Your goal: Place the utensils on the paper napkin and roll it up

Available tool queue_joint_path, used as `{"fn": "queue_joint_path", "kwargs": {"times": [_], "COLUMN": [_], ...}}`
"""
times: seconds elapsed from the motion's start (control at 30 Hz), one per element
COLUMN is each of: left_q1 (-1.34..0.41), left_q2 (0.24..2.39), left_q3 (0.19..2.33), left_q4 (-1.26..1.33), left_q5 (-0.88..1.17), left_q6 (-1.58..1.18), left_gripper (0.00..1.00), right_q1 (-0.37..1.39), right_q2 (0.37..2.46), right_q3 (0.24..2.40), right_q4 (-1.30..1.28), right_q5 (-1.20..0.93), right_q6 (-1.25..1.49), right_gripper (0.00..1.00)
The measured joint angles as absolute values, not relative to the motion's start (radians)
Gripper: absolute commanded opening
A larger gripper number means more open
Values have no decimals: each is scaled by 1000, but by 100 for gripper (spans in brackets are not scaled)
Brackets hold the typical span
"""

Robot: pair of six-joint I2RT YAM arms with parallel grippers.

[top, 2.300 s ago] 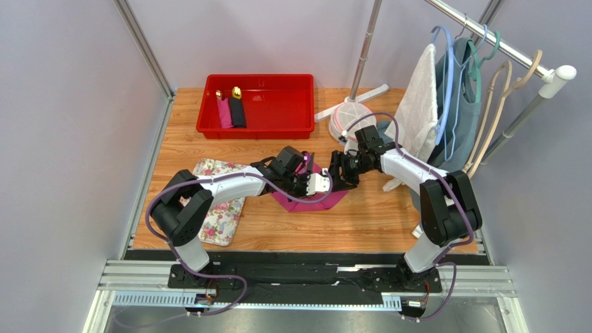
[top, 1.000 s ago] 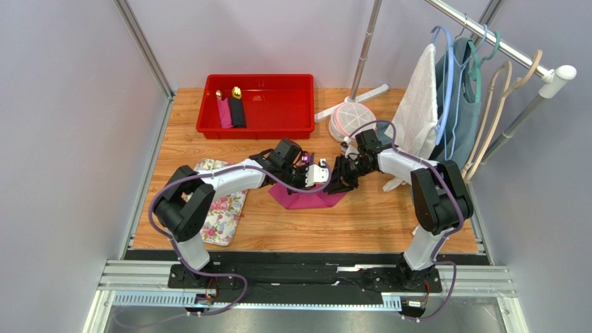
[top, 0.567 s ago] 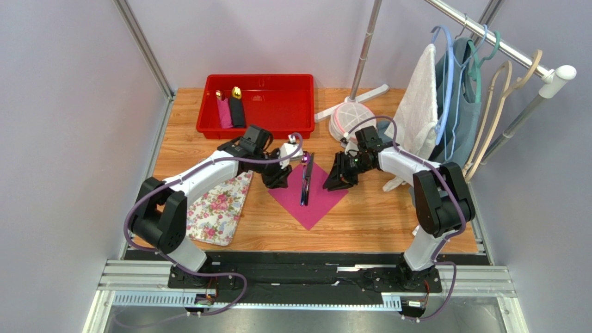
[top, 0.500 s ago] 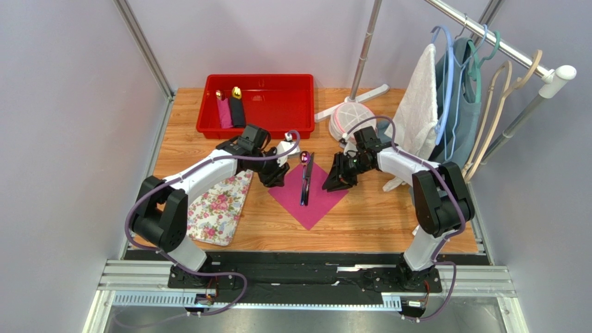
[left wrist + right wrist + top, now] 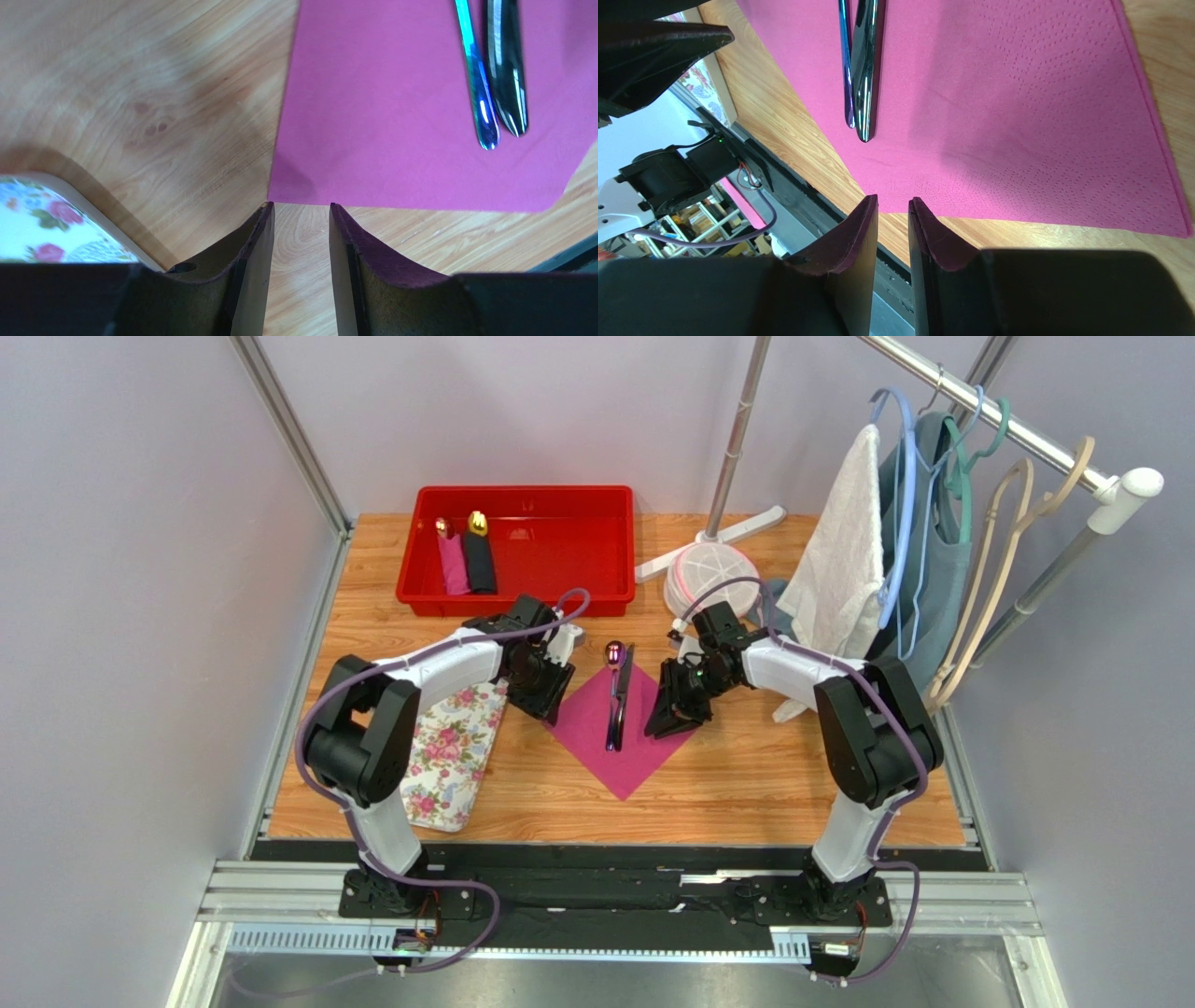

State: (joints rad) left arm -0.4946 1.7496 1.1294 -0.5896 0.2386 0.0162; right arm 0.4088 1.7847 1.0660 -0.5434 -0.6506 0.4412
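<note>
Left gripper [image 5: 300,206] narrowly parted, empty, at left corner of paper napkin [image 5: 624,763]. Utensils [image 5: 616,703] side by side along its middle. Right gripper [image 5: 892,199] narrowly parted, empty, over right edge. Risk: uneven pinch tearing paper, scattering utensils.

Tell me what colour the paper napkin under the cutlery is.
The paper napkin is plain magenta-pink; the right wrist view shows it best.
</note>
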Motion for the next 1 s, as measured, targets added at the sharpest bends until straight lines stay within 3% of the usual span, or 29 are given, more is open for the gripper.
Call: {"fn": "queue_joint_path", "kwargs": {"times": [0.37,0.53,0.83,0.93,1.0], "left_q1": [-475,-471,-465,-464,-464], "left_q2": [1803,1805,1816,1816,1816], "left_q3": [1135,1131,1125,1124,1124], "left_q4": [-607,-590,-570,-570,-569], "left_q5": [212,226,252,263,272], "left_q6": [-269,-322,-379,-389,-394], "left_gripper": [47,42,8,0,0], "right_q1": [424,424,424,424,424], "right_q2": [1804,1819,1835,1841,1850], "right_q3": [1068,1068,1068,1068,1068], "right_q4": [-546,-546,-549,-548,-549], "right_q5": [-624,-619,-617,-617,-617], "right_q6": [433,429,426,424,422], "right_gripper": [24,23,23,22,22]}}
